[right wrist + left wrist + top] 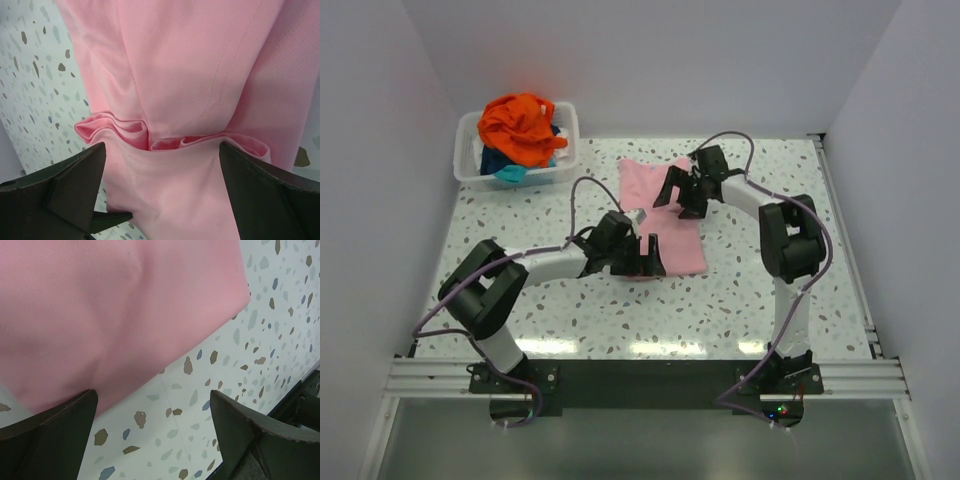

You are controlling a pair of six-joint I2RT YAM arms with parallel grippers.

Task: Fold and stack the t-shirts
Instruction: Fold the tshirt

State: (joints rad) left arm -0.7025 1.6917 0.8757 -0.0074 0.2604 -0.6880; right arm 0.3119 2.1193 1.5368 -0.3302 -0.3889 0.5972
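A light pink t-shirt (672, 222) lies partly folded on the speckled table. My left gripper (642, 258) is open at the shirt's near edge; in the left wrist view (152, 432) bare table lies between its fingers and the pink cloth (100, 315) sits just beyond them. My right gripper (682, 190) is open over the shirt's far part; in the right wrist view (162, 192) its fingers straddle bunched folds of pink cloth (190, 90). An orange t-shirt (520, 125) lies heaped on teal and dark blue cloth (510, 170) in the bin.
A white plastic bin (468, 160) stands at the table's back left corner. White walls close the back and both sides. A metal rail (640, 378) runs along the near edge by the arm bases.
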